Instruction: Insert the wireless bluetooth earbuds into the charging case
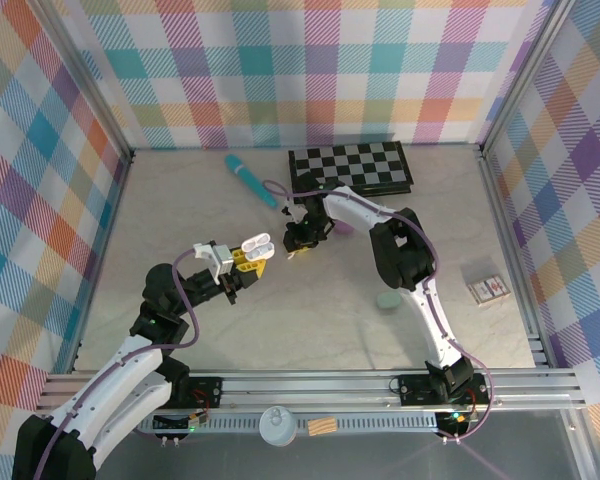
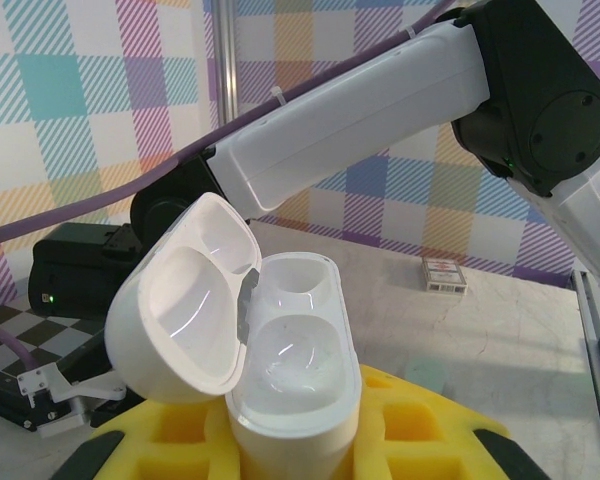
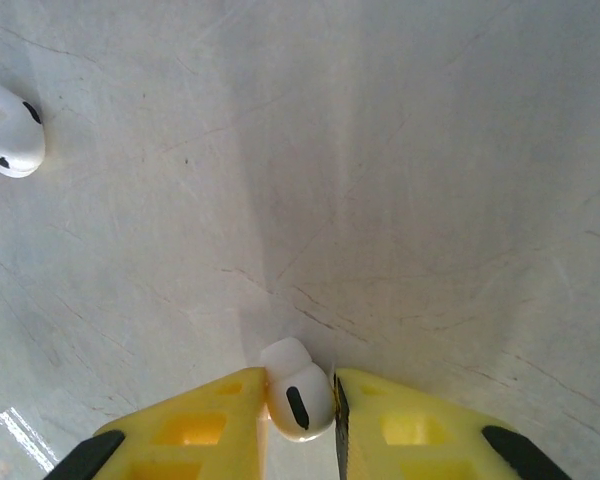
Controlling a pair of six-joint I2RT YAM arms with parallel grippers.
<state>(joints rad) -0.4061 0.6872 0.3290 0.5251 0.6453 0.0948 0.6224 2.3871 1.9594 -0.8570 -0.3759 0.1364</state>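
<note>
The white charging case stands upright between the yellow fingers of my left gripper, which is shut on it. Its lid is swung open to the left and both wells look empty. From above, the case is held over the middle of the table. Just to its right, my right gripper points down at the tabletop. It is shut on one white earbud, pinched between its yellow fingertips right at the surface. A second white earbud lies loose on the table at the upper left of the right wrist view.
A teal stick lies at the back, beside a folded checkerboard. A pale green pebble-like case sits by the right arm, and a small card box lies at the right. Metal frame rails border the table.
</note>
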